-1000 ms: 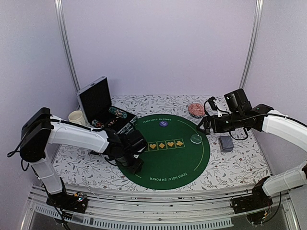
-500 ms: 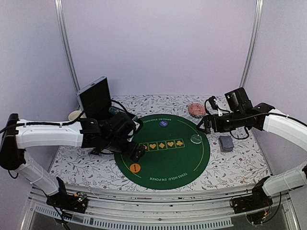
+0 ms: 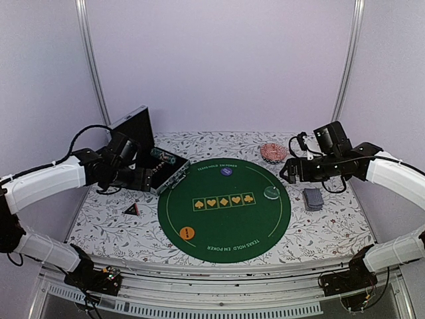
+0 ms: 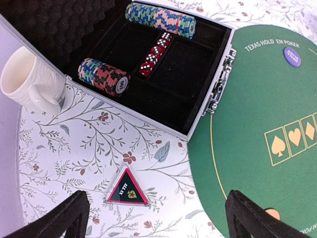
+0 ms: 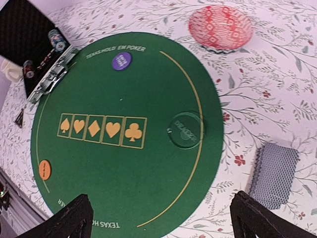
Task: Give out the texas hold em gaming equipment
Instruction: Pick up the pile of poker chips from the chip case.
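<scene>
**Inspection: markers out, cards and chips not yet dealt**

You have three round markers on the green mat [image 3: 226, 222]. The purple disc [image 3: 226, 171] lies at the far edge under the lettering. The pale disc [image 3: 271, 193] lies at the right rim and the orange disc [image 3: 187, 233] at the near left rim. The triangular marker [image 4: 127, 188] lies flat on the flowered tablecloth [image 4: 74, 144], off the mat and just near the open case [image 4: 218, 84].

What remains, in my judgement, is most of the job. The deck of cards [image 5: 272, 173] sits squared in one stack on the cloth to the right of the mat. The five printed card boxes on the mat are bare. The chips [image 4: 159, 20] lie in two rolls inside the case, with a row of red dice [image 4: 154, 52] between them (none of these has left the tray).

Your left gripper [image 4: 157, 198] hangs above the cloth near the case, jaws wide apart and holding nothing. Your right gripper [image 5: 161, 198] hangs over the right side of the mat, jaws also spread and empty.

The mug [image 4: 27, 82] beside the case and the pink dish [image 5: 221, 27] beyond the mat are not part of the set. I would put the task at under half done.
</scene>
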You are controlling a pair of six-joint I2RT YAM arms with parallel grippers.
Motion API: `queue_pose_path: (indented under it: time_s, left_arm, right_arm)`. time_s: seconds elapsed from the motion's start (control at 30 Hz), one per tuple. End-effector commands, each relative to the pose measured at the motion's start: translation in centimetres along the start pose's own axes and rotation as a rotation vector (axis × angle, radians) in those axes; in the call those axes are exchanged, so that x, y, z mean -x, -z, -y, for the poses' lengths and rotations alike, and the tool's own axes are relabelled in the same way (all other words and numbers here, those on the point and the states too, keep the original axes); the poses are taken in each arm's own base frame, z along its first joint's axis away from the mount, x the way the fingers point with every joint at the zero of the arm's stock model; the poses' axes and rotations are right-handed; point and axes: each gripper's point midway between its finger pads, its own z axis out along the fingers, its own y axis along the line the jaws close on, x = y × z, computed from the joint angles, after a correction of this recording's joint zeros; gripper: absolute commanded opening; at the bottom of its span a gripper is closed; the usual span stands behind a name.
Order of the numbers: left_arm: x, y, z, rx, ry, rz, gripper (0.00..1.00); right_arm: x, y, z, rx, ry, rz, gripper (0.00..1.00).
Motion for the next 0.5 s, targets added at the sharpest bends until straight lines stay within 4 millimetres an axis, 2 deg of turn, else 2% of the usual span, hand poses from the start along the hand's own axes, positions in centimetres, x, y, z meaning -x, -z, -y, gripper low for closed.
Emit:
queue_pose_path:
  time_s: [0.0,0.1,0.23,0.47]
  left_arm:
    - [0.1,0.4,-0.5,-0.040,0.036,0.058,0.98]
    - [0.2,0.2,-1.7,0.004,0.029,0.071,0.98]
    - [0.9,-0.2,-2.3,-0.003,0.038,0.091,0.98]
    - [2.1,-0.6,-1.5,-0.061,0.016,0.090,0.98]
  right_arm:
    - [0.2,0.1,4.6,-0.175,-0.097,0.002,0.99]
    - [-0.2,-0.2,5.5,-0.201,-0.121,-0.020,0.99]
    - [-0.1,-0.5,4.8,-0.165,-0.131,-0.034,0.99]
    - [0.1,-0.4,4.3,-0.138,-0.141,-0.033,0.99]
